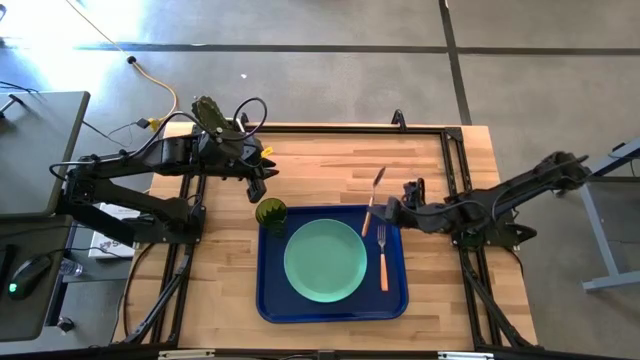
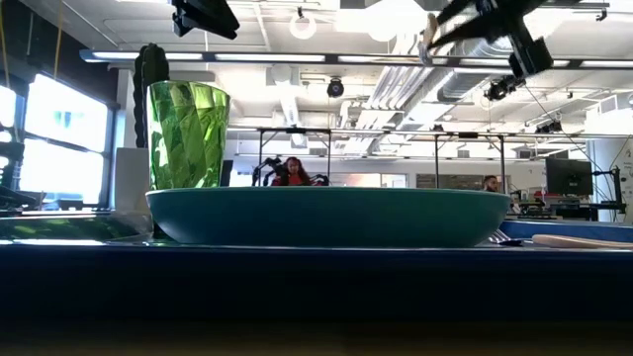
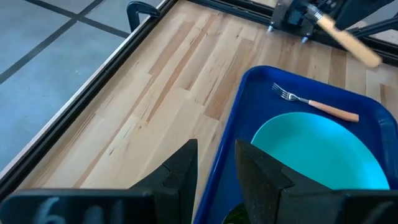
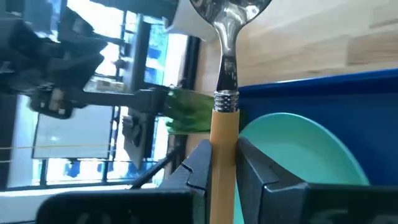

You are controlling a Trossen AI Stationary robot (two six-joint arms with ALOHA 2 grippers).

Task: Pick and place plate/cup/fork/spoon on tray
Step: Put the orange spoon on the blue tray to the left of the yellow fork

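Observation:
The dark blue tray (image 1: 395,300) lies at the table's near middle. The mint-green plate (image 1: 325,260) lies flat in it, and the fork (image 1: 382,258) lies right of the plate. The olive-green cup (image 1: 270,212) stands upright at the tray's far left corner and shows tall in the low view (image 2: 188,133). My left gripper (image 1: 255,188) hovers open just above and beyond the cup, holding nothing. My right gripper (image 1: 388,210) is shut on the spoon (image 1: 374,195) over the tray's far right corner. My right gripper pinches the spoon's orange handle (image 4: 222,146) between its two fingers, a little behind the metal neck. The fingers come level from the table's right and lie across the handle. The spoon is lifted clear, its bowl (image 4: 230,12) toward the table's far edge.
Bare wood table lies to the tray's far side and left (image 1: 330,160). A black metal frame runs along the table's edges (image 1: 455,170). In the low view the room behind shows people far off.

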